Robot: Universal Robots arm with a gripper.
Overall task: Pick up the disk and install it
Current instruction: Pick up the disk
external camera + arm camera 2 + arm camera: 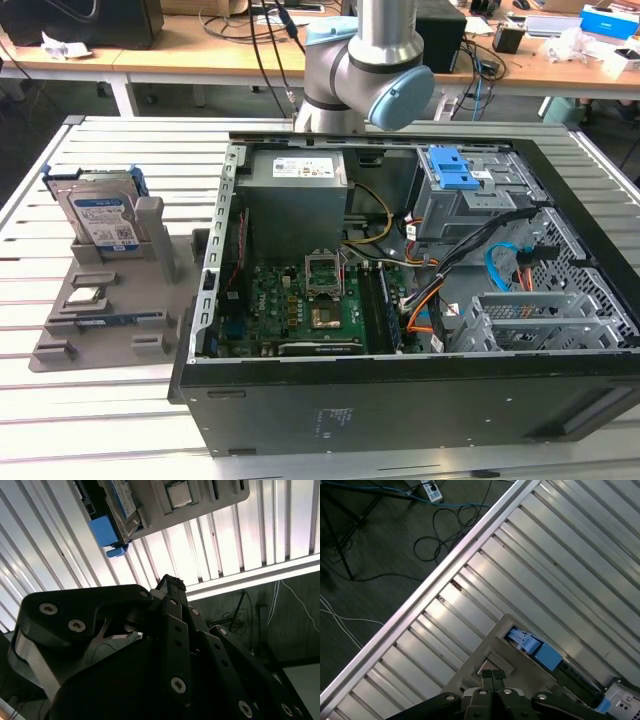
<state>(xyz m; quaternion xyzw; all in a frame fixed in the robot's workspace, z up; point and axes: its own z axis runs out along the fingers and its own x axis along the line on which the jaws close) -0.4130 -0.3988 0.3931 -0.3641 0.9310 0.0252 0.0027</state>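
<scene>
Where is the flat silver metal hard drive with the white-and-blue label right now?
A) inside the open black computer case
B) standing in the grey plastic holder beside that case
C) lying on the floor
B: in the exterior view the silver hard drive stands in the grey plastic holder, outside the open black computer case.

The exterior view looks down at a slant from off one long edge of the slatted worktop (110, 420), across the open computer case (400, 400) and the grey holder (100, 330). Both wrist views look down past the claw (169, 582) (493, 674). They share the holder, the blue-railed disk (547, 656) and the worktop's edge with the floor (365, 535) beyond.
</scene>
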